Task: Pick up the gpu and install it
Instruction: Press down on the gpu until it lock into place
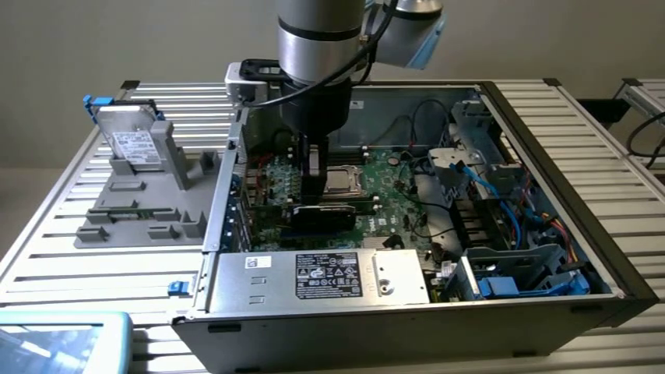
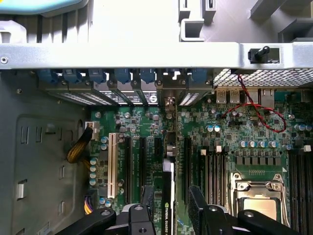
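Two gripper [image 2: 169, 205] fingers [image 2: 148, 201] stand spread either side of the gpu [image 2: 167, 196], which sits upright on the motherboard [image 2: 234, 132], not pinched.

The open black computer case [image 1: 540, 156] is reachable from above, its side panel off. Inside, the green motherboard [image 2: 146, 122] leaves a narrow lane between its black expansion slots [image 2: 128, 161], where the thin black graphics card [image 2: 167, 196] stands on edge between the spread black fingers [image 2: 198, 205]. Beside that lane sits the silver processor socket [image 2: 257, 196]. A red and black wire loop [image 2: 257, 112] crosses near the rear wall. The grey power supply box [image 1: 322, 276] and blue-cabled drive cage [image 1: 519, 273] crowd the near side.
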Controlling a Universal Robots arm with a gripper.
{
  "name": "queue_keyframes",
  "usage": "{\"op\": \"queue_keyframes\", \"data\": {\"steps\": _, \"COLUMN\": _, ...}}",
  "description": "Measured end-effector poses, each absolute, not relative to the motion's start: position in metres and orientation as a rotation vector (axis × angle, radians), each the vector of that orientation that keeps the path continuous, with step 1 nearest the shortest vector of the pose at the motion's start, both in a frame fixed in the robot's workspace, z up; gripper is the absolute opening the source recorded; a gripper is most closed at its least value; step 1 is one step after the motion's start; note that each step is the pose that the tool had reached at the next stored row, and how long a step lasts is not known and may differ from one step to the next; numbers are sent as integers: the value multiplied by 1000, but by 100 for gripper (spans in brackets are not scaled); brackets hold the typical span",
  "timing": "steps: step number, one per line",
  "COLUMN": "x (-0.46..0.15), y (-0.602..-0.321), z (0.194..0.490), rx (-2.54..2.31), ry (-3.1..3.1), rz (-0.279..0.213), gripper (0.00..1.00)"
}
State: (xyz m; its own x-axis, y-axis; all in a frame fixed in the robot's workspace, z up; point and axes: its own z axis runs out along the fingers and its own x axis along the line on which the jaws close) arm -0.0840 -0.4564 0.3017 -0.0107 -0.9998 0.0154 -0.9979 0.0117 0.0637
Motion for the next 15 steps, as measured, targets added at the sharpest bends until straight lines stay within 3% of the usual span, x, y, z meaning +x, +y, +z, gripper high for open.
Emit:
{"op": "queue_keyframes", "data": {"steps": 8, "x": -84, "y": -456, "z": 302, "rx": 2169, "ry": -2194, "rz": -53, "gripper": 40}}
{"op": "queue_keyframes", "data": {"steps": 12, "x": -84, "y": -456, "z": 302, "rx": 2169, "ry": -2194, "rz": -53, "gripper": 16}}
{"op": "queue_keyframes", "data": {"steps": 15, "x": -86, "y": -456, "z": 300, "rx": 2168, "ry": -2193, "rz": -50, "gripper": 12}}
